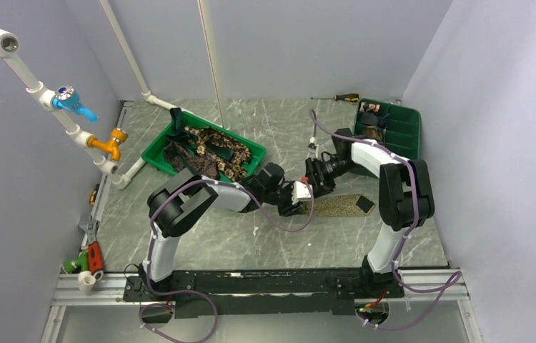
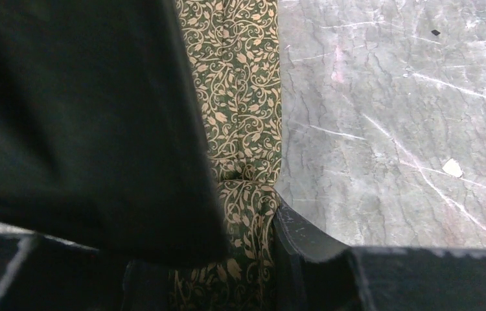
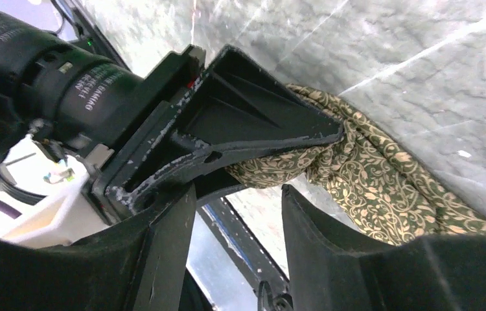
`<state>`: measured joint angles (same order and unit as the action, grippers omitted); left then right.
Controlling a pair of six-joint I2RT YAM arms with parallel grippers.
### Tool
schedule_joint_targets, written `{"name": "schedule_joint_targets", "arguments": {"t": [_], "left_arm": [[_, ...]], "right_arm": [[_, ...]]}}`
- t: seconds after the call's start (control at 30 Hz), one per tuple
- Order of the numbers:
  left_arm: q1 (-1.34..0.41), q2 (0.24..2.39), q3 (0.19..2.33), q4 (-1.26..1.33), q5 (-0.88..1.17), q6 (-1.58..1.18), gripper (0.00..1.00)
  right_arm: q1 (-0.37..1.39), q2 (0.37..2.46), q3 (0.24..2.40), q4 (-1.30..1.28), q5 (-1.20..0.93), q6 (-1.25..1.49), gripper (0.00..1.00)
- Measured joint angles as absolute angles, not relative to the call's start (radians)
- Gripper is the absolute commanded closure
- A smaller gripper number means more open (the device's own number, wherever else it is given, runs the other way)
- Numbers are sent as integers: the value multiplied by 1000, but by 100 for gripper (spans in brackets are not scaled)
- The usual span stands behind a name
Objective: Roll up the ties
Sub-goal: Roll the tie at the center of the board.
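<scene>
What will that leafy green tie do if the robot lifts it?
Probably floppy: the tie bunches into folds where the left fingers pinch it, so it would likely droop. It lies thin and flat on the table, so it's probably light and may slide on that smooth top.

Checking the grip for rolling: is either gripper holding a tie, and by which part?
The left gripper pinches the olive leaf-patterned tie at its bunched end; the right gripper is open, holding nothing.
</scene>
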<state>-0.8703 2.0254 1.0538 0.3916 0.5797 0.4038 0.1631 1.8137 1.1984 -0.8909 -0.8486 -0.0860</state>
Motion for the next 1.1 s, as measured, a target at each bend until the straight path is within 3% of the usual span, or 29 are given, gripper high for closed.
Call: {"name": "schedule_joint_targets", "arguments": {"t": [0.33,0.4,0.5,0.53,0.7,0.93,1.1], "left_arm": [[-865,2020,1058,372,572,375,81],[-865,2019,1055,373,568,372,79],[-865,2016,1048,381,564,373,72],[-865,2016,1047,381,563,373,69],[-863,2009,1036,383,559,384,42],[-855,2007,1033,387,591,402,28],[-846,2007,1031,392,626,410,24]], "right_arm": [[196,1859,1099,-755,-901,32,51],[194,1857,1072,-715,-899,58,63],[191,1848,1034,-657,-913,105,95],[190,1845,1030,-647,-913,112,100],[176,1848,1029,-644,-920,118,100],[115,1898,1029,-701,-932,89,100],[79,1927,1036,-752,-926,71,100]]}}
